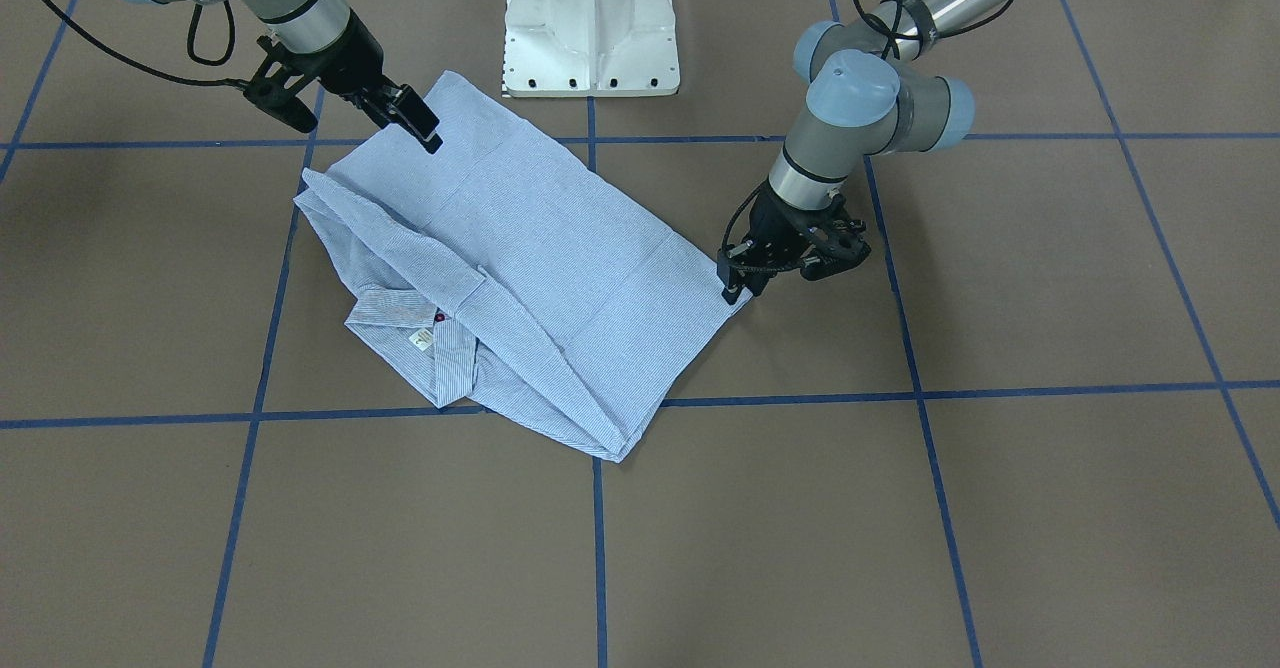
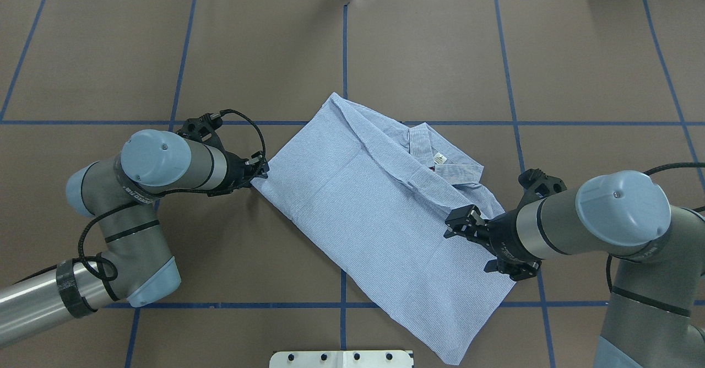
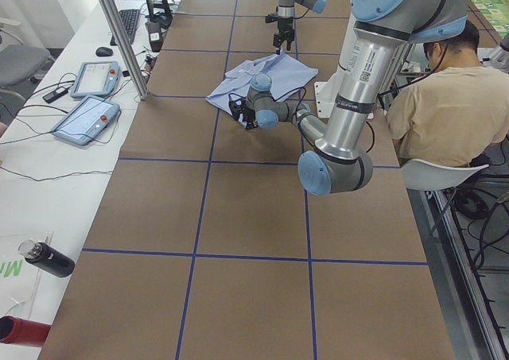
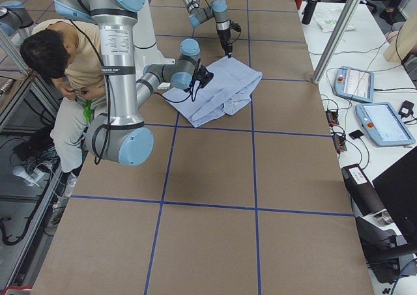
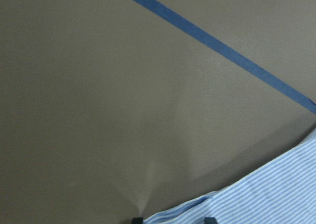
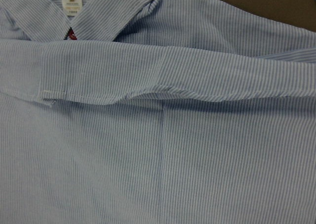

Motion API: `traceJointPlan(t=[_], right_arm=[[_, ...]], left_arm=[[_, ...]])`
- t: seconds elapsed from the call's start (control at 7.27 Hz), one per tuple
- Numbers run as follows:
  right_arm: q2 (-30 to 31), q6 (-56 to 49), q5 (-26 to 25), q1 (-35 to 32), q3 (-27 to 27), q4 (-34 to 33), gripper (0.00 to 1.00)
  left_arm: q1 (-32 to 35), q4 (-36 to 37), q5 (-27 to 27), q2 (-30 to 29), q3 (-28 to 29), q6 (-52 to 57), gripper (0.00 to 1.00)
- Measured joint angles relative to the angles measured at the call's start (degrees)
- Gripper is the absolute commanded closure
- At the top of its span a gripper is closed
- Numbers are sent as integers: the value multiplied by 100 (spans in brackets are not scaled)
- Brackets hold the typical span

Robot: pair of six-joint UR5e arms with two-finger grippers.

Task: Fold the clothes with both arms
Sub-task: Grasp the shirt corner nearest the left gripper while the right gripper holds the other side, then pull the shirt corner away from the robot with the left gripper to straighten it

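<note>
Shirt (image 2: 374, 214) on table (image 2: 440, 54); left arm (image 2: 165, 164) at left corner, right arm (image 2: 606, 214) over it.

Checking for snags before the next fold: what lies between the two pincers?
Only the striped shirt: in the overhead view its flat panel spans from the left pincer at one corner to the right pincer over its other side.

Light blue-and-white finely striped button-up shirt (image 1: 560, 248), small white neck label (image 1: 423, 338), flat brown desk (image 1: 1000, 528) crossed by blue tape lines (image 1: 800, 395)
</note>
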State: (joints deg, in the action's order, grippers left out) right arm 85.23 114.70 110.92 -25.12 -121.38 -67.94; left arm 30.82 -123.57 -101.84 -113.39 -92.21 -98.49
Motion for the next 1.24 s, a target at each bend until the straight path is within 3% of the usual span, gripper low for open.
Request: traceJointPlan(t=[0.83,1.24], right_arm=[[-4,0,-17,-13,34,0,0],[2,0,-27,-130,35,-8,0]], left_arm=[[255,-10,48,-115,84,391,100],[1067,-225,44,-1167,1453,737,100]])
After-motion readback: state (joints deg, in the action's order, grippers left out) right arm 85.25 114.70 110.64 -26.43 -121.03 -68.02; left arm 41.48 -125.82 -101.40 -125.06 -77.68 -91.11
